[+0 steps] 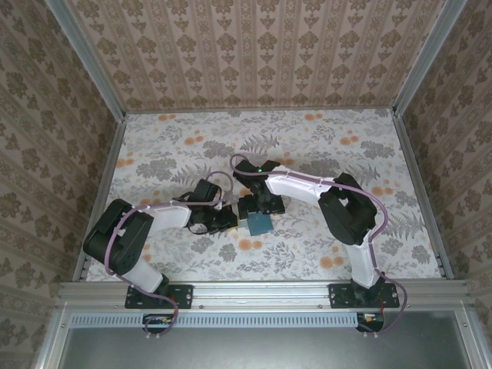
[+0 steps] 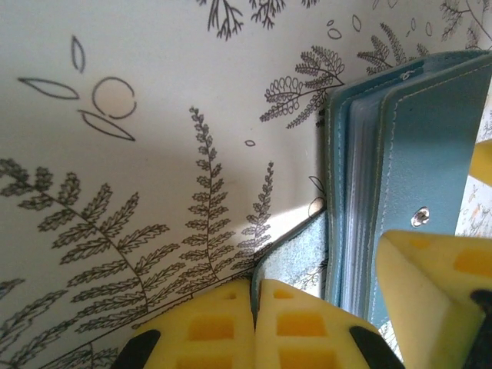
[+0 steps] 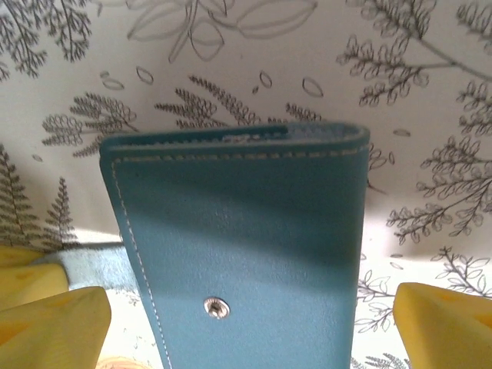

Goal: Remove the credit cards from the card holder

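The teal card holder (image 1: 259, 224) lies mid-table between both arms. In the left wrist view its thin side flap (image 2: 296, 257) is pinched between the yellow fingertips of my left gripper (image 2: 257, 307), which is shut on it. The card holder's body (image 2: 430, 154) lies flat to the right, with pale layered edges (image 2: 355, 200) showing between its covers. The credit cards' faces are hidden inside. My right gripper (image 3: 246, 327) is open, one yellow finger (image 3: 54, 323) on each side of the snap-stud panel (image 3: 238, 231). From above, the left gripper (image 1: 233, 221) and right gripper (image 1: 261, 207) meet at the holder.
A floral tablecloth (image 1: 323, 146) covers the table. Patterned walls (image 1: 254, 54) close it in at the back and both sides. A metal rail (image 1: 261, 292) runs along the near edge, carrying both arm bases.
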{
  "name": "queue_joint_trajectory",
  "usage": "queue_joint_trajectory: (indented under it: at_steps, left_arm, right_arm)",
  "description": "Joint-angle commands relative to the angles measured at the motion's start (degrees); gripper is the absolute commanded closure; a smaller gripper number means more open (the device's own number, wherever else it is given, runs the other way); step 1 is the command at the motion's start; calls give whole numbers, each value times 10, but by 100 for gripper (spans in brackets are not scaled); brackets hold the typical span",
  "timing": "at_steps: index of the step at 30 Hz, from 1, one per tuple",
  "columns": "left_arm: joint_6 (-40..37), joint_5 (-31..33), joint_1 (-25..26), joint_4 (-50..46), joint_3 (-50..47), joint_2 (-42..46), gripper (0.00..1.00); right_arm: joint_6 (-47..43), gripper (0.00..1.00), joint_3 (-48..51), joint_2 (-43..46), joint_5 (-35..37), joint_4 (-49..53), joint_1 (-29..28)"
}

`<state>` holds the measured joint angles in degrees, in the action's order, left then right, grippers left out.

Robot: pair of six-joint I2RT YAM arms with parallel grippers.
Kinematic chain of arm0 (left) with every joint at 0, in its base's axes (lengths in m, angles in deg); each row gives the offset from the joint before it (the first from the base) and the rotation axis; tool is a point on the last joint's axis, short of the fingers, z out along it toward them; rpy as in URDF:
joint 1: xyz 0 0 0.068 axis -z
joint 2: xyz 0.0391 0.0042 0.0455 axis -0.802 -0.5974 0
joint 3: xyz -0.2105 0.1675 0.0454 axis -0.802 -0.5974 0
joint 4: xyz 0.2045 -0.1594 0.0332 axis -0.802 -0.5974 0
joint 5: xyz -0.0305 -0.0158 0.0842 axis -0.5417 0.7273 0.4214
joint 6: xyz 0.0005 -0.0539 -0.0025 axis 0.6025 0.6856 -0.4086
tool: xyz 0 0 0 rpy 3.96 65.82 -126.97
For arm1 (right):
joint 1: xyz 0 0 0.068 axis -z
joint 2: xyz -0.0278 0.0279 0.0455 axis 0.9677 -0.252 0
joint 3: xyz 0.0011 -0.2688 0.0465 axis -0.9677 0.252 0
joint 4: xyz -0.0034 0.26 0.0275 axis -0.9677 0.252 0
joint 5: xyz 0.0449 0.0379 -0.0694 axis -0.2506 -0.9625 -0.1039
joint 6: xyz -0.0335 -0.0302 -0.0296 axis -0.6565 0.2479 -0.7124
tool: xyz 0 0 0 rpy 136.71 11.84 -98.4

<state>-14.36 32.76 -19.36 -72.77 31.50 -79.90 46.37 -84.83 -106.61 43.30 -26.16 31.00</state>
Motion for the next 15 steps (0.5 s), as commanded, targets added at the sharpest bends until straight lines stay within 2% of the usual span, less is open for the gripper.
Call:
queue_joint_trajectory:
  at_steps: [1, 15]
  left_arm:
    - [7, -19, 4, 0, -21, -5, 95]
    - [-2, -22, -10, 1, -29, -2, 95]
  right_arm:
    - [2, 4, -35, -23, 43, 42, -1]
    - [-8, 10, -55, -48, 46, 56, -1]
